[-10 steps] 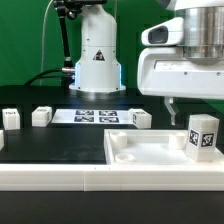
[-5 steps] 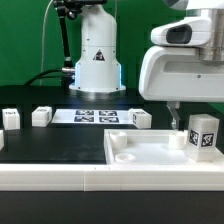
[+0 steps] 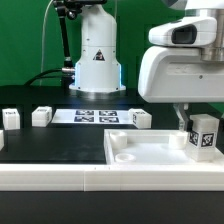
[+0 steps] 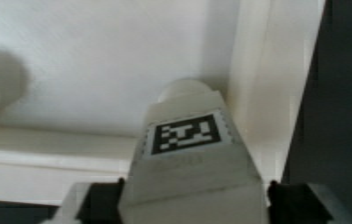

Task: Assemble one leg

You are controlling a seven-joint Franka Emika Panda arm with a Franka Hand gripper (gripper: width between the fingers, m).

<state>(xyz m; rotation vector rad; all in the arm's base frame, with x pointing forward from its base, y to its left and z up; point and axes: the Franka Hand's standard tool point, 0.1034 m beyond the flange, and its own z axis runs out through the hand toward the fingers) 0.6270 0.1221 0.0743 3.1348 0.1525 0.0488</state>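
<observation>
The leg (image 3: pixel 204 135), a small white post with a black-and-white tag, stands upright at the exterior view's right corner of the large flat white rimmed piece (image 3: pixel 140 160). My gripper (image 3: pixel 194 124) has come down over it, with one finger showing beside the leg. In the wrist view the leg (image 4: pixel 191 150) fills the gap between the fingers of my gripper (image 4: pixel 194 205). The jaws are closing, one on each side of the leg, with their dark pads at its sides.
Three more white legs lie on the black table behind the rimmed piece (image 3: pixel 10 119) (image 3: pixel 41 116) (image 3: pixel 140 119). The marker board (image 3: pixel 95 116) lies flat between them. The arm's white base (image 3: pixel 95 55) stands at the back with cables beside it.
My gripper has turned almost in place, and its fingers are still at the leg. The leg has not moved.
</observation>
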